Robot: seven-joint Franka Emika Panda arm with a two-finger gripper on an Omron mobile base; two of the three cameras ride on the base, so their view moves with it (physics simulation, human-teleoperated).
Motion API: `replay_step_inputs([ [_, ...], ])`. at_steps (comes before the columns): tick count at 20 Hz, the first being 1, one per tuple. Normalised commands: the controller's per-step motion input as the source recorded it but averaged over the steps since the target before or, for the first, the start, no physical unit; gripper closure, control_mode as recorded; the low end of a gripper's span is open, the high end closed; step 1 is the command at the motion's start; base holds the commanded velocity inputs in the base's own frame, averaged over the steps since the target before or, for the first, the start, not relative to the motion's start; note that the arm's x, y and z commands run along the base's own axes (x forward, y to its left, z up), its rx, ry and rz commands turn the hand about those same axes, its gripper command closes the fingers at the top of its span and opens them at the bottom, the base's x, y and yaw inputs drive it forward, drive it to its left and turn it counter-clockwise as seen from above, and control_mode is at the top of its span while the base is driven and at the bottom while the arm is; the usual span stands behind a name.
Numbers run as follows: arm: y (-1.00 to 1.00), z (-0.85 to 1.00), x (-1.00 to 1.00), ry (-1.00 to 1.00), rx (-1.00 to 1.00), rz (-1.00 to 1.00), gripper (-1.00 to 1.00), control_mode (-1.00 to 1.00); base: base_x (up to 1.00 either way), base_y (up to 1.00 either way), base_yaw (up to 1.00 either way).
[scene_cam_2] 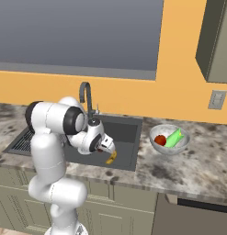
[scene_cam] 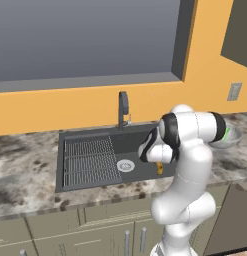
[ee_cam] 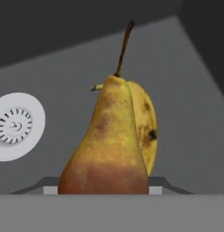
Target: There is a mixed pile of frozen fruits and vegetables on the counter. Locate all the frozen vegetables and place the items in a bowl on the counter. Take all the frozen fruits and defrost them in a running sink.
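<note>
The end effector hangs over the sink, its jaws clamped on a yellow-brown pear. A banana lies just behind the pear on the basin floor, right of the silver drain. On the tabletop, the bowl holds the tomato and green vegetable.

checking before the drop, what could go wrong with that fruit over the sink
1. The pincer holds a pear above the sink; a banana seems to lie right behind it, so a release might land on it or roll.
2. No water shows at the faucet, so the fruit may not defrost.
3. The pear could settle beside the drain.
</note>
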Motion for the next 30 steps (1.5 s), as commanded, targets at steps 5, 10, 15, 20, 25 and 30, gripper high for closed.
replay_step_inputs([
  [5, 0.00, -0.20, 0.00, -0.01, 0.00, 0.01, 1.00, -1.00, 0.00, 0.00, 0.00],
  [10, 0.00, -0.21, 0.00, -0.02, 0.00, 0.01, 1.00, -1.00, 0.00, 0.00, 0.00],
  [15, 0.00, -0.24, 0.03, -0.03, 0.00, 0.01, 1.00, -1.00, 0.00, 0.00, 0.00],
  [20, 0.00, -0.24, 0.09, -0.01, 0.00, 0.01, 1.00, -1.00, 0.00, 0.00, 0.00],
  [25, 0.00, -0.15, 0.11, -0.01, 0.00, 0.01, 1.00, -1.00, 0.00, 0.00, 0.00],
  [30, 0.00, -0.05, 0.18, 0.00, 0.00, 0.00, 1.00, -1.00, 0.00, 0.00, 0.00],
])
